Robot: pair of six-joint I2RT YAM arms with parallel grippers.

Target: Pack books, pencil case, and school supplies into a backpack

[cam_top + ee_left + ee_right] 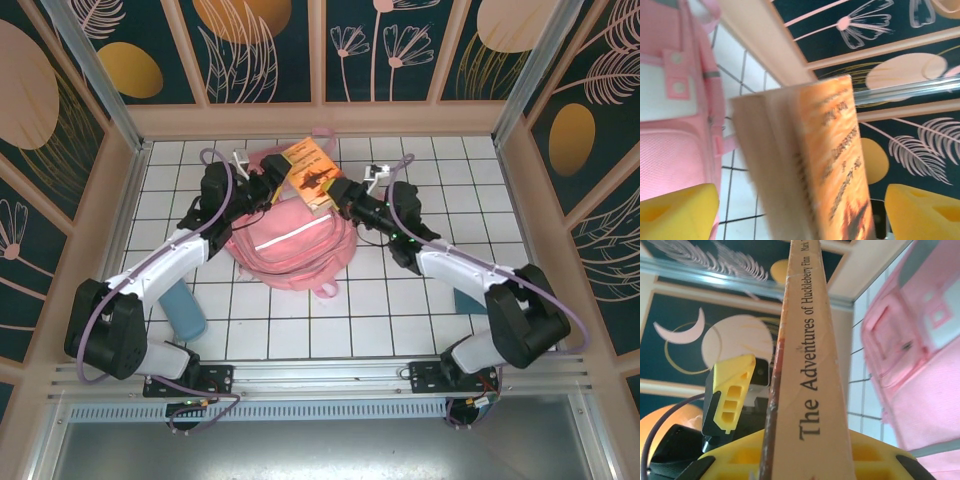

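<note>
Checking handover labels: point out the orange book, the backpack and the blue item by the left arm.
orange book (pixel 311 174): top external view, middle of the front cover.
backpack (pixel 298 260): top external view, pink front panel.
blue item (pixel 186 312): top external view, middle of its body.

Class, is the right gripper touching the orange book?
Touching. Right wrist view: the right gripper has its yellow fingers pressed against both sides of the orange book.
</note>
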